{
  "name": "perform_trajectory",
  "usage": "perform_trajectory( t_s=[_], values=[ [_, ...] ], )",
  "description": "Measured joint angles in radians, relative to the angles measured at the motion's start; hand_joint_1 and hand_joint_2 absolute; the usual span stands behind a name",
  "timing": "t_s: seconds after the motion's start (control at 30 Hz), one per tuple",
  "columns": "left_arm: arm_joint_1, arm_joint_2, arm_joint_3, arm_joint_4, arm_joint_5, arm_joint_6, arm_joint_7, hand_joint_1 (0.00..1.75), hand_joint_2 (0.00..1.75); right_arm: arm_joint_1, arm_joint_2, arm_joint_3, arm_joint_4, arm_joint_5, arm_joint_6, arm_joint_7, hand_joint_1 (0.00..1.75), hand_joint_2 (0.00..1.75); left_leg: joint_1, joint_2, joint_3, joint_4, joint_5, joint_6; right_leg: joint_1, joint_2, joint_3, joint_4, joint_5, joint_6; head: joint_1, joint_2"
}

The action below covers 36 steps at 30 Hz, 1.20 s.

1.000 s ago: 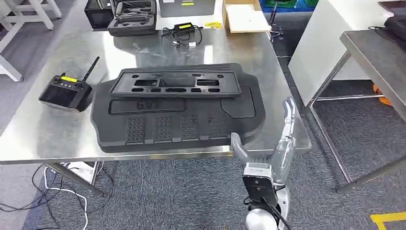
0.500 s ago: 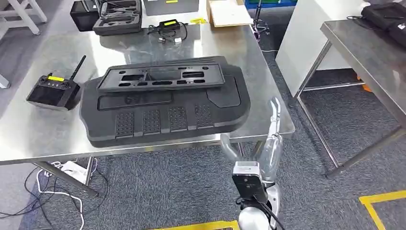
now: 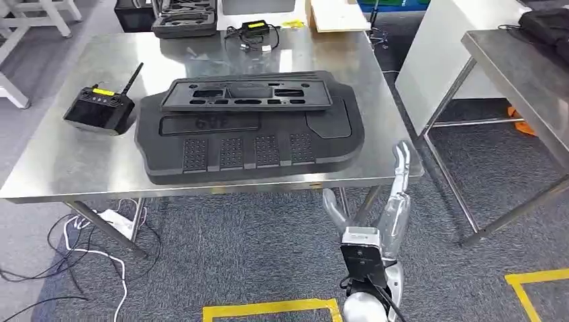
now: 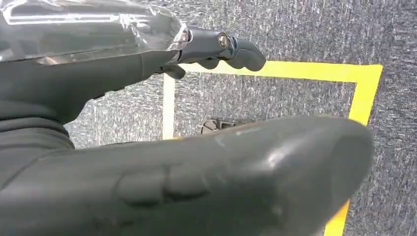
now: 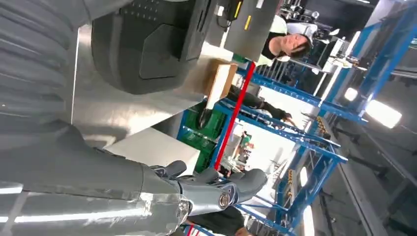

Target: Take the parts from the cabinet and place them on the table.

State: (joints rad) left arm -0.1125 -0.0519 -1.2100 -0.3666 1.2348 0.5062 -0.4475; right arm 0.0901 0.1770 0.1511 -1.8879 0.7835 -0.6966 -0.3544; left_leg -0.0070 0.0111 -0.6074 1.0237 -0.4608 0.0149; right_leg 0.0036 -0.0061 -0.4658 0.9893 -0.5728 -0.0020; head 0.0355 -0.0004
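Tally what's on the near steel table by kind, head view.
Black moulded parts: 2, large panel with smaller frame lying on its far side
Remote controllers: 1
Open black cases: 1
Chargers with cable: 1
Cardboard boxes: 1
Total: 6

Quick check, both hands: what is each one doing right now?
Left hand: open, holds nothing.
Right hand: open, fingers apart, holding nothing, in front of the table edge.
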Motion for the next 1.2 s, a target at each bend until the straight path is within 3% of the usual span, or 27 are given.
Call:
perform_trajectory(
  t_s=[0.07, 0.13, 0.17, 0.2, 0.27, 0.3, 0.33, 0.37, 0.4, 0.47, 0.5, 0.57, 0.6, 0.63, 0.67, 0.73, 0.8, 0.83, 0.87, 0.93, 0.97, 1.0, 1.03, 1.07, 1.13, 1.17, 1.2],
  values=[
    [-0.001, 0.0, 0.0, 0.0, 0.001, 0.0, 0.001, 0.0, 0.0, 0.003, 0.0, -0.004, 0.0, -0.009, 0.0, -0.003, 0.0, 1.75, 0.004, 0.002, -0.004, 0.001, 0.01, -0.013, 0.003, 0.003, -0.009, 0.005, 0.013, -0.002, -0.002, 0.0],
    [-0.002, 0.0, 0.0, 0.0, 0.001, 0.0, 0.002, 0.0, 0.0, 0.004, 0.0, -0.005, 0.0, -0.018, 0.0, -0.005, 0.0, 1.75, 0.004, 0.001, -0.004, -0.001, 0.02, -0.024, 0.002, 0.003, -0.015, 0.002, 0.025, -0.01, -0.002, 0.0],
    [-0.003, 0.0, 0.0, 0.0, 0.002, 0.0, 0.002, 0.0, 0.0, 0.002, 0.0, -0.006, 0.0, -0.019, 0.0, -0.006, 0.0, 1.75, 0.007, -0.006, -0.011, 0.016, 0.001, -0.03, -0.007, -0.004, -0.022, -0.003, 0.04, -0.014, 0.001, 0.0],
    [-0.003, 0.0, 0.0, 0.0, 0.002, 0.0, 0.002, 0.0, 0.0, 0.003, 0.002, -0.006, 0.0, -0.021, 0.0, -0.006, 0.0, 1.75, 0.006, -0.006, -0.03, 0.053, -0.043, -0.037, -0.008, -0.003, -0.034, -0.003, 0.048, -0.021, -0.006, 0.0],
    [-0.002, 0.0, 0.0, 0.0, 0.002, 0.0, 0.003, 0.0, 0.0, 0.004, 0.003, -0.006, 0.0, -0.021, 0.0, -0.006, 0.0, 1.75, 0.013, -0.006, -0.085, 0.204, -0.145, -0.048, -0.007, -0.006, -0.059, 0.0, 0.063, -0.026, -0.024, 0.0],
    [-0.002, 0.0, 0.0, 0.0, 0.002, 0.0, 0.003, 0.0, 0.0, 0.004, 0.003, -0.007, 0.0, -0.021, 0.0, -0.006, 0.0, 1.75, 0.014, -0.006, -0.107, 0.278, -0.18, -0.052, -0.007, -0.007, -0.073, 0.003, 0.07, -0.026, -0.025, 0.0],
    [-0.002, 0.0, 0.0, 0.0, 0.002, 0.0, 0.003, 0.0, 0.0, 0.004, 0.003, -0.006, 0.0, -0.021, 0.0, -0.006, 0.0, 1.75, 0.014, -0.006, -0.111, 0.309, -0.192, -0.054, -0.007, -0.007, -0.082, 0.006, 0.074, -0.025, -0.026, 0.0],
    [-0.002, 0.0, 0.0, 0.0, 0.002, 0.0, 0.003, 0.0, 0.0, 0.004, 0.003, -0.006, 0.0, -0.023, 0.0, -0.006, 0.0, 1.75, 0.015, -0.006, -0.086, 0.296, -0.18, -0.054, -0.007, -0.007, -0.096, 0.013, 0.079, -0.024, -0.028, 0.0],
    [-0.002, 0.0, -0.001, 0.0, 0.003, 0.0, 0.003, 0.0, 0.0, 0.004, 0.003, -0.007, 0.0, -0.029, 0.0, -0.006, 0.0, 1.75, 0.015, -0.006, -0.036, 0.234, -0.153, -0.052, -0.007, -0.007, -0.106, 0.019, 0.082, -0.022, -0.029, 0.0],
    [-0.004, 0.0, -0.001, 0.0, 0.003, 0.0, 0.003, 0.0, 0.0, 0.004, 0.003, -0.007, 0.0, -0.039, 0.0, -0.006, 0.0, 1.75, 0.015, -0.006, 0.077, 0.062, -0.098, -0.045, -0.007, -0.006, -0.115, 0.027, 0.086, -0.018, -0.032, 0.0],
    [-0.006, 0.0, -0.001, 0.0, 0.003, 0.0, 0.003, 0.0, 0.0, 0.004, 0.003, -0.007, 0.0, -0.051, 0.0, -0.006, 0.0, 1.75, 0.014, -0.007, 0.119, -0.025, -0.103, -0.036, -0.003, -0.007, -0.121, 0.032, 0.09, -0.01, -0.035, 0.0],
    [-0.006, 0.0, -0.001, 0.0, 0.006, 0.0, 0.003, 0.0, 0.0, 0.005, 0.003, -0.007, 0.0, -0.064, 0.0, -0.006, 0.0, 1.75, 0.008, -0.006, 0.111, -0.025, -0.09, -0.026, -0.001, -0.008, -0.126, 0.036, 0.097, -0.001, -0.032, 0.0],
    [-0.004, 0.0, -0.002, 0.0, 0.009, 0.0, 0.003, 0.0, 0.0, 0.005, 0.003, -0.007, 0.0, -0.073, 0.0, -0.008, 0.0, 0.0, 0.007, -0.006, 0.108, -0.021, -0.087, -0.02, -0.003, -0.008, -0.126, 0.035, 0.102, 0.005, -0.032, 0.0],
    [-0.002, 0.0, -0.002, 0.0, 0.011, 0.0, 0.003, 0.0, 0.0, 0.005, 0.003, -0.007, 0.0, -0.079, 0.0, -0.011, 0.0, 0.0, 0.007, -0.006, 0.106, -0.021, -0.083, -0.014, -0.004, -0.007, -0.126, 0.034, 0.106, 0.01, -0.032, 0.0],
    [-0.003, -0.002, -0.003, 0.0, 0.01, -0.001, 0.003, 0.0, 0.0, 0.005, 0.003, -0.008, 0.0, -0.09, 0.0, -0.016, 0.0, 0.0, 0.019, 0.0, 0.104, -0.034, -0.07, -0.001, -0.004, -0.006, -0.131, 0.041, 0.098, 0.014, -0.032, 0.0],
    [-0.008, -0.002, -0.006, 0.001, 0.008, -0.004, 0.003, 0.0, 0.0, 0.008, 0.002, -0.013, 0.0, -0.119, 0.0, -0.018, 0.0, 0.0, 0.016, 0.002, 0.086, -0.033, -0.056, 0.014, -0.008, 0.001, -0.164, 0.126, 0.013, 0.023, -0.024, 0.0],
    [-0.007, -0.002, -0.008, 0.001, 0.006, -0.008, 0.004, 0.0, 0.0, 0.016, 0.0, -0.019, 0.0, -0.141, 0.0, -0.016, 0.0, 0.0, 0.014, 0.003, 0.065, -0.028, -0.045, 0.015, -0.011, 0.001, -0.218, 0.285, -0.078, 0.031, -0.014, 0.0],
    [-0.007, -0.002, -0.008, 0.001, 0.006, -0.008, 0.004, 0.0, 0.0, 0.019, 0.0, -0.02, 0.0, -0.145, 0.0, -0.015, 0.0, 0.0, 0.014, 0.004, 0.056, -0.024, -0.041, 0.015, -0.011, 0.001, -0.232, 0.337, -0.099, 0.033, -0.011, 0.0],
    [-0.007, -0.002, -0.01, 0.002, 0.006, -0.008, 0.004, 0.0, 0.0, 0.023, -0.001, -0.021, 0.0, -0.148, 0.0, -0.015, 0.0, 0.0, 0.013, 0.004, 0.042, -0.018, -0.036, 0.013, -0.012, 0.001, -0.225, 0.35, -0.096, 0.035, -0.007, 0.0],
    [-0.006, -0.002, -0.013, 0.002, 0.006, -0.01, 0.002, 0.0, 0.0, 0.025, -0.003, -0.021, 0.0, -0.148, 0.0, -0.015, 0.0, 0.0, 0.014, 0.003, 0.03, -0.01, -0.032, 0.01, -0.012, 0.001, -0.146, 0.242, -0.042, 0.032, 0.002, 0.0],
    [-0.006, -0.002, -0.015, 0.002, 0.006, -0.01, -0.004, 0.0, 0.0, 0.025, -0.004, -0.021, 0.0, -0.146, 0.0, -0.014, 0.0, 0.0, 0.015, 0.003, 0.026, -0.004, -0.03, 0.007, -0.012, 0.001, -0.067, 0.114, 0.004, 0.028, 0.01, 0.0],
    [-0.006, -0.002, -0.015, 0.002, 0.006, -0.011, -0.007, 0.0, 0.0, 0.025, -0.004, -0.021, 0.0, -0.146, 0.0, -0.013, 0.0, 0.0, 0.015, 0.003, 0.024, 0.0, -0.029, 0.004, -0.012, 0.001, -0.022, 0.031, 0.013, 0.025, 0.017, 0.0],
    [-0.006, -0.002, -0.015, 0.002, 0.006, -0.011, -0.01, 0.0, 0.0, 0.025, -0.005, -0.021, 0.0, -0.147, 0.0, -0.012, 0.0, 0.0, 0.014, 0.003, 0.02, -0.001, -0.025, -0.003, -0.01, 0.003, -0.019, 0.023, -0.003, 0.021, 0.021, 0.0],
    [-0.006, -0.002, -0.015, 0.002, 0.008, -0.011, -0.013, 0.0, 0.0, 0.026, -0.005, -0.021, -0.002, -0.147, -0.001, -0.012, 0.0, 0.0, 0.009, 0.001, 0.016, 0.006, -0.021, -0.009, -0.006, 0.005, -0.027, 0.018, 0.016, 0.016, 0.024, 0.0],
    [-0.006, -0.002, -0.016, 0.002, 0.011, -0.012, -0.013, 0.0, 0.0, 0.028, -0.005, -0.022, -0.002, -0.152, -0.001, -0.014, 0.0, 0.0, 0.01, 0.002, 0.015, 0.003, -0.014, -0.021, -0.005, 0.006, -0.033, 0.023, 0.022, 0.008, 0.015, 0.0],
    [-0.006, -0.002, -0.016, 0.002, 0.013, -0.012, -0.013, 0.0, 0.0, 0.027, -0.005, -0.022, -0.002, -0.155, -0.001, -0.017, 0.0, 0.0, 0.011, 0.001, 0.014, 0.002, -0.007, -0.029, -0.004, 0.005, -0.037, 0.018, 0.031, -0.002, 0.013, 0.0],
    [-0.006, -0.002, -0.016, 0.002, 0.013, -0.012, -0.013, 0.0, 0.0, 0.026, -0.005, -0.022, -0.002, -0.156, -0.001, -0.019, 0.0, 0.0, 0.015, -0.002, 0.009, 0.015, -0.023, -0.034, -0.011, 0.0, -0.04, 0.012, 0.041, -0.01, 0.015, 0.0]
  ],
)
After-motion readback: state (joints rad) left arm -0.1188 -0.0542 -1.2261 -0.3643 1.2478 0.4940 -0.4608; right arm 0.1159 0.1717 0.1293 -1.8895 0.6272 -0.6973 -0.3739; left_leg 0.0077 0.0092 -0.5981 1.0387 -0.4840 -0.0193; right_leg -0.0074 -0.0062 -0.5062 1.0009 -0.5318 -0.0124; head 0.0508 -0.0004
